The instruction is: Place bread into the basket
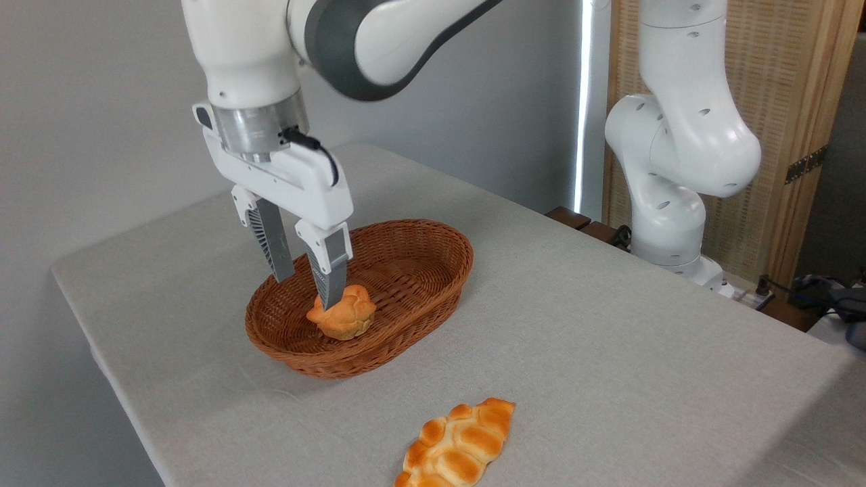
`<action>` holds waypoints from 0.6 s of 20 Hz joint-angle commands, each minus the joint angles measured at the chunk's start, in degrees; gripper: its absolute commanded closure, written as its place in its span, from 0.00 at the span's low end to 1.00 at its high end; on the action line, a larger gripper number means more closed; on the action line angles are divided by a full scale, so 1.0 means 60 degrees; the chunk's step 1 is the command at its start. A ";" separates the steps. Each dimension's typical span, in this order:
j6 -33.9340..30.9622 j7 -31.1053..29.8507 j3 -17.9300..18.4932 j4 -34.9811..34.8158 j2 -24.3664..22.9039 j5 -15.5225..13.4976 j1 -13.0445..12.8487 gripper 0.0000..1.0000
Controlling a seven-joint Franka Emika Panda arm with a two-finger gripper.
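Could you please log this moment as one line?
gripper: open, jaws over bun | bread: inside basket, near end | braided loaf: on table, outside

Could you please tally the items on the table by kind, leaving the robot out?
Bread pieces: 2, the round bun inside the basket and the braided loaf on the cloth
Wicker baskets: 1, the basket
Total: 3

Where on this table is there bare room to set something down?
Bare cloth right of the basket toward the arm's base, and the table left of it. Crowded: basket's near end, bread under the gripper; front edge, braided loaf.
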 commanded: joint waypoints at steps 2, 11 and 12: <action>-0.0607 0.1128 0.0757 0.0823 0.0017 0.0030 0.0067 0.00; -0.1326 0.2829 0.0905 0.0957 -0.0744 -0.0043 0.0346 0.00; -0.1326 0.2829 0.0905 0.0928 -0.0774 -0.0072 0.0346 0.00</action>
